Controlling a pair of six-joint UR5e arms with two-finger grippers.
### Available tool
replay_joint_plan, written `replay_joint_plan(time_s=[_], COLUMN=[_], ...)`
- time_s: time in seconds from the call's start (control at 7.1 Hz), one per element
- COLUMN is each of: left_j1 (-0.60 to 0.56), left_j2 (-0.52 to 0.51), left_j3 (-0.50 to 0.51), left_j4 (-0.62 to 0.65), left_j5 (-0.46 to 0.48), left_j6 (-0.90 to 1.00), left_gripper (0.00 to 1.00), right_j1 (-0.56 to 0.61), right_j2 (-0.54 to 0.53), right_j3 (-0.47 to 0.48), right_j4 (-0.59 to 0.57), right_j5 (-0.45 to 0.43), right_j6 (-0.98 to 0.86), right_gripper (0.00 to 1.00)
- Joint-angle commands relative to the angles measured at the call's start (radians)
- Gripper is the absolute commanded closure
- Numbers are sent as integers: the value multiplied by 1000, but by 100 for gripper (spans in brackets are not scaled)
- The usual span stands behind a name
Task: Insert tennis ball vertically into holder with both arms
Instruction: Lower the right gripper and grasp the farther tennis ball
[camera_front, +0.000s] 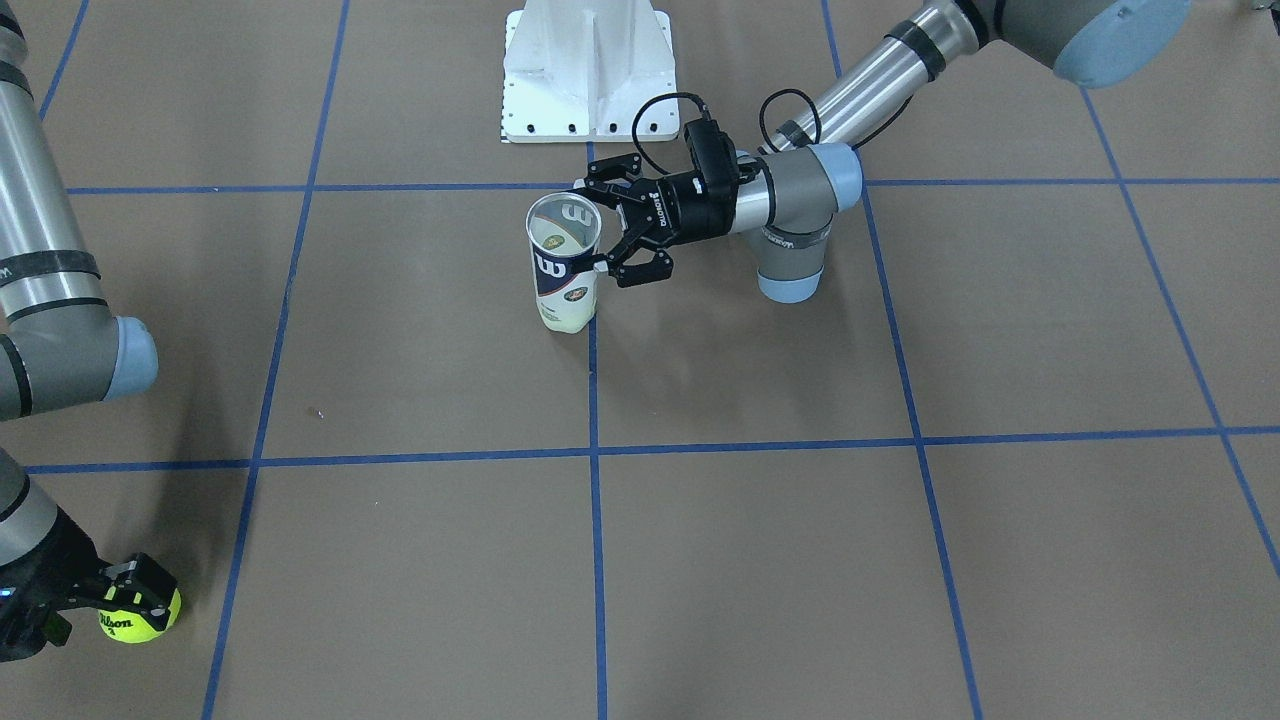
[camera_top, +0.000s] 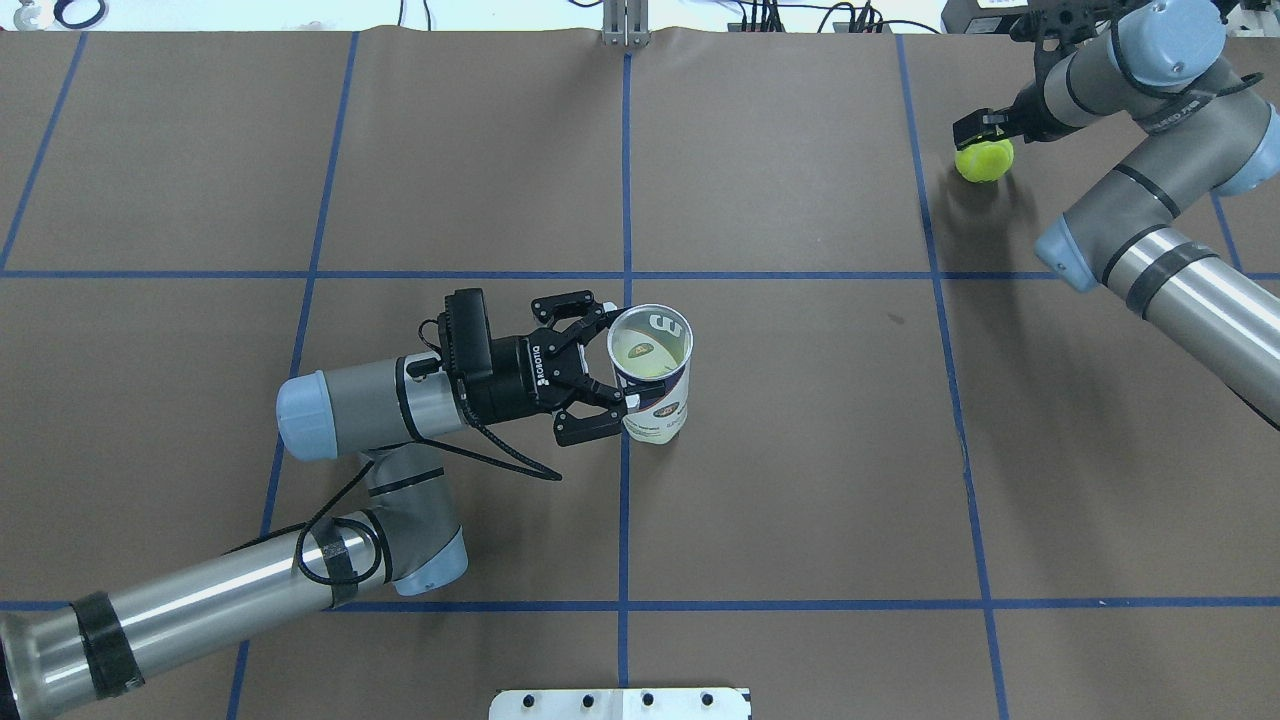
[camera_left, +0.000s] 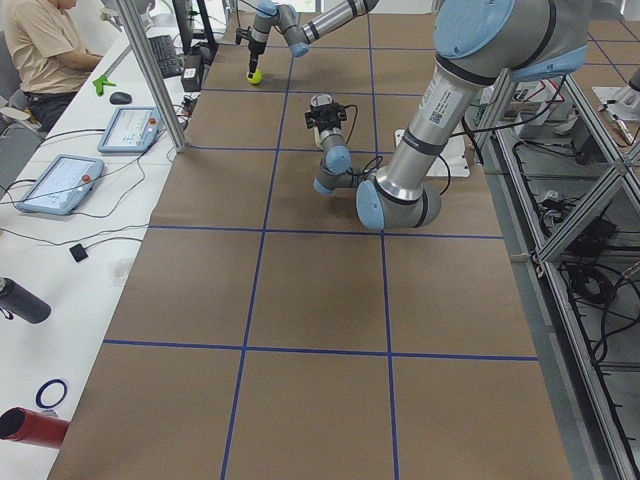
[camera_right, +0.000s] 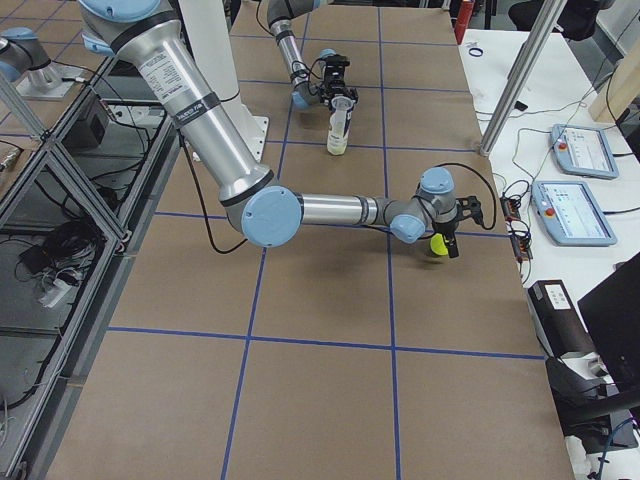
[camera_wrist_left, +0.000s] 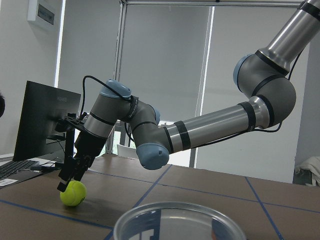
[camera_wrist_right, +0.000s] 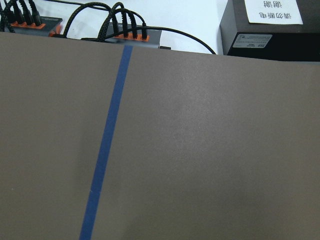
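Yellow ball (camera_front: 140, 613) half-hidden by right hand (camera_front: 125, 598).

Clear holder (camera_top: 652, 375) held upright above mid-table by left gripper; yellow-green tennis ball (camera_top: 984, 160) far off.

The tennis ball (camera_front: 140, 617) at the lower left of the front-facing view reads "Wilson" with a "2" under it. The can (camera_front: 563, 262) near the centre carries a white "W" logo. The left gripper (camera_top: 585, 368) body is marked "ROBOTIQ". A black box (camera_wrist_right: 272, 27), upper right of the right wrist view, bears a white label with upside-down Chinese characters.
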Motion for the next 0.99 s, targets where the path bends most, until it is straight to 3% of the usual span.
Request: replay_joint_plan(time_s=[0.0, 0.28, 0.42, 0.56, 0.85], left_j1=[0, 0, 0, 0, 0], left_j2=[0, 0, 0, 0, 0], left_j3=[0, 0, 0, 0, 2], left_j4=[0, 0, 0, 0, 0], left_j5=[0, 0, 0, 0, 0], left_j6=[0, 0, 0, 0, 0], left_gripper=[18, 18, 18, 18, 18], right_j1=[-15, -19, -23, -23, -15], right_j2=[-13, -13, -13, -15, -45], right_j3=[16, 16, 24, 30, 188], right_j4=[1, 1, -1, -2, -68], right_j5=[-13, -13, -19, -19, -2], right_j6=[5, 3, 5, 3, 5], right_gripper=[1, 2, 36, 95, 100])
